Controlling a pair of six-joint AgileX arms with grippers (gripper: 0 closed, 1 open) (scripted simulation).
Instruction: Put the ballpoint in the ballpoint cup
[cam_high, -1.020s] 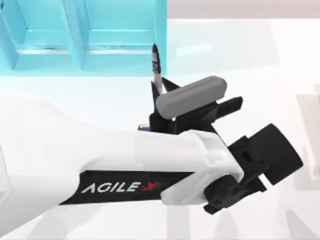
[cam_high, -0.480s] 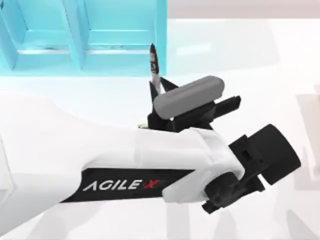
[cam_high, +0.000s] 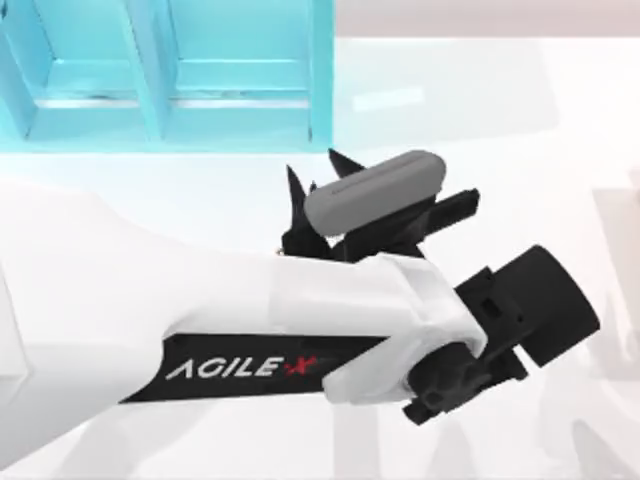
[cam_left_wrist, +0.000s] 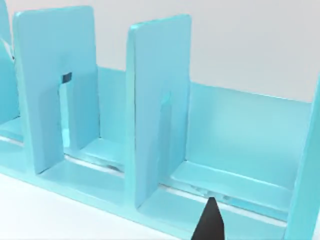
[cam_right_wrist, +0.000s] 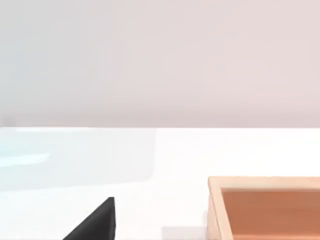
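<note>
1. Left gripper (cam_high: 312, 178) is seen with fingers apart, empty, near the turquoise shelf (cam_high: 240, 90).
2. Ballpoint is judged released into the cup, both hidden beneath the arm.
3. Only withdrawal is left.

table (cam_high: 480, 110): white, glossy | far left: turquoise shelf unit (cam_high: 170, 75) | right: wooden tray (cam_right_wrist: 265, 207)

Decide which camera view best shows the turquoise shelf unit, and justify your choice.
The left wrist view: the turquoise shelf unit appears front-on, with upright dividers and compartments clear. The top view catches its upper edges at the table's back left. The right wrist view faces the table and a wooden tray.
</note>
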